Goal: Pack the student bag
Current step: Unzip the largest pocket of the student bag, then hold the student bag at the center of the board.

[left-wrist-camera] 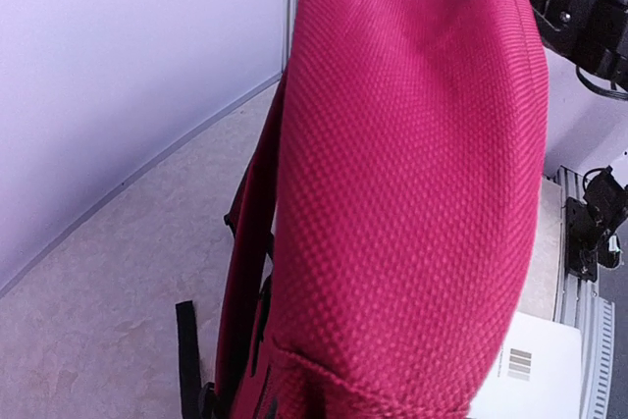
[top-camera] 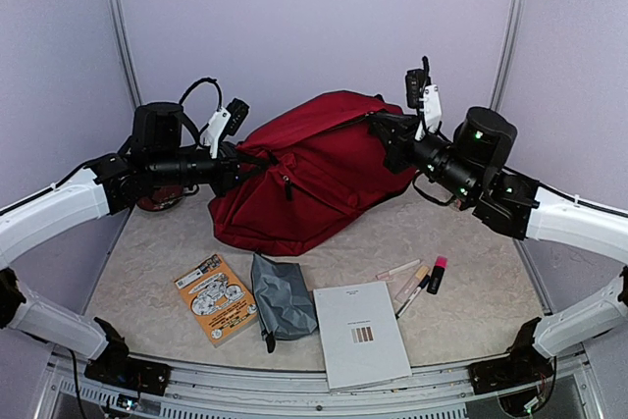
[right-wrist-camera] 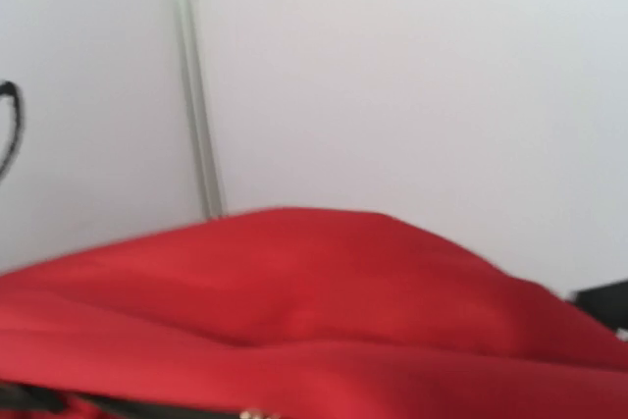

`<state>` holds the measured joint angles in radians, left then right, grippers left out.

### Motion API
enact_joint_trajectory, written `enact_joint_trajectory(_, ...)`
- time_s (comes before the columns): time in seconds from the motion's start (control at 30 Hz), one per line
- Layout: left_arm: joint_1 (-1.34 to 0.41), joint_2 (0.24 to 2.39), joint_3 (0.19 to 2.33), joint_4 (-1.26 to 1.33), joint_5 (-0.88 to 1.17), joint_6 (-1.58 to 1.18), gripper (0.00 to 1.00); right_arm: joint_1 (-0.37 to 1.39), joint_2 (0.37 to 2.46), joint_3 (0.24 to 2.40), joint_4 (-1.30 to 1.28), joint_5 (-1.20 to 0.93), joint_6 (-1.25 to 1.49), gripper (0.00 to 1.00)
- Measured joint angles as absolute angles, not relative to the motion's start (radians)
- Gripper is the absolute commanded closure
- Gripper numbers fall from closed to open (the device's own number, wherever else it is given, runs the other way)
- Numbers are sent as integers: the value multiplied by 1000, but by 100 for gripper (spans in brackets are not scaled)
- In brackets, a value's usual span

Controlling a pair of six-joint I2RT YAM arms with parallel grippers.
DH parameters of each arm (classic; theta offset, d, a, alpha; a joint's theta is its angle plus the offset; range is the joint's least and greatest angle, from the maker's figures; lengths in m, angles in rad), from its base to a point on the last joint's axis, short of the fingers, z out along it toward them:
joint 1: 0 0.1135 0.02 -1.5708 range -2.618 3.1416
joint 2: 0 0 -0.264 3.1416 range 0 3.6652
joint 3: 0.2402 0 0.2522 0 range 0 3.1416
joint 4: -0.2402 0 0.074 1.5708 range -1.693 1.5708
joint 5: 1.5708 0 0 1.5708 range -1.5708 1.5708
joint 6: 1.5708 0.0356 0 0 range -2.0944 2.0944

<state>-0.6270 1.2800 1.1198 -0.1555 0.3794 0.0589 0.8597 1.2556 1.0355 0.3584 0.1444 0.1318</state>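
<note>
Because the large dark-red fabric backpack (top-camera: 314, 179) with black straps and zippers hangs slumped and creased between the two grippers, above the back of the beige table (top-camera: 471, 311), close under the rear wall, it looks soft, light and probably near empty. It should sag wherever it is lifted, so a strap, the zipper seam or the rim of the opening seem the surest holds.

The left gripper (top-camera: 245, 159) is against its left end and the right gripper (top-camera: 385, 130) against its upper right edge. Both claws are closed and seem to pinch cloth, though both wrist views are filled with red weave and show no fingers.

A bare strip of table lies in front of the bag. Nearer the front edge are an orange illustrated booklet (top-camera: 215, 297), a grey-blue pouch (top-camera: 282, 296) just beside it, a white notebook (top-camera: 361, 333) and a few pens (top-camera: 410, 280). The side walls stand close to both arms, so the open room is forward.
</note>
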Motion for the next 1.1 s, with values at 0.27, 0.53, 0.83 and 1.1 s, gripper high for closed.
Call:
enact_joint_trajectory(0.27, -644, 1269, 1110, -149, 436, 149, 24, 789, 1212, 1039, 192, 119, 84, 100)
enact_joint_trajectory(0.53, -748, 1184, 1134, -239, 521, 272, 1, 788, 1319, 1148, 87, -68, 46, 100)
enact_joint_trajectory(0.83, -766, 1225, 1380, -260, 532, 184, 1, 797, 1364, 1164, 69, -170, 36, 100)
enact_joint_trajectory(1.1, -859, 1508, 1543, -361, 432, 147, 5, 812, 1366, 1176, 54, -179, 21, 100)
